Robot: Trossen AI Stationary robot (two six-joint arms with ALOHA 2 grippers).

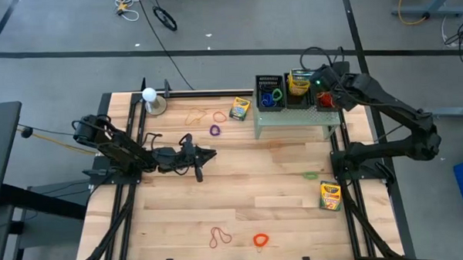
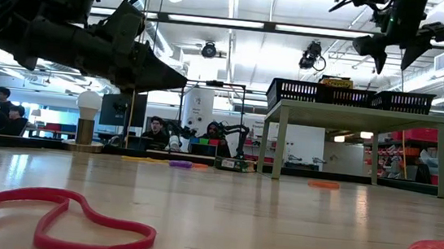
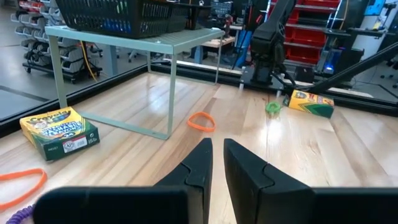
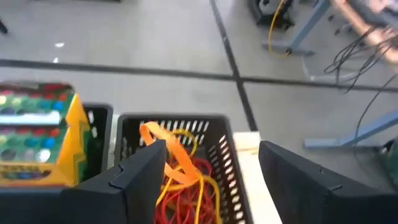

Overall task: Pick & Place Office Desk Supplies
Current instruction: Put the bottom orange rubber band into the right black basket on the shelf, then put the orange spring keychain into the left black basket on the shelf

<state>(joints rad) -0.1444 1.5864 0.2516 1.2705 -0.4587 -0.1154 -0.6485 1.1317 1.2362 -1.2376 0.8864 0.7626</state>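
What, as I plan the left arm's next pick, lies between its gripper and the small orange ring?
Nothing visible: only bare wooden table between left gripper and the small orange ring. The pale green stand's leg is beside it.

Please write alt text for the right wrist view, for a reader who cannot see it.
The right gripper, fingers open, hangs over a black basket holding red, yellow and orange rubber bands. A crayon box stands in the neighbouring basket.

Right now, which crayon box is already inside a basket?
The crayon box in the middle black basket on the green stand. The other two crayon boxes lie on the table.
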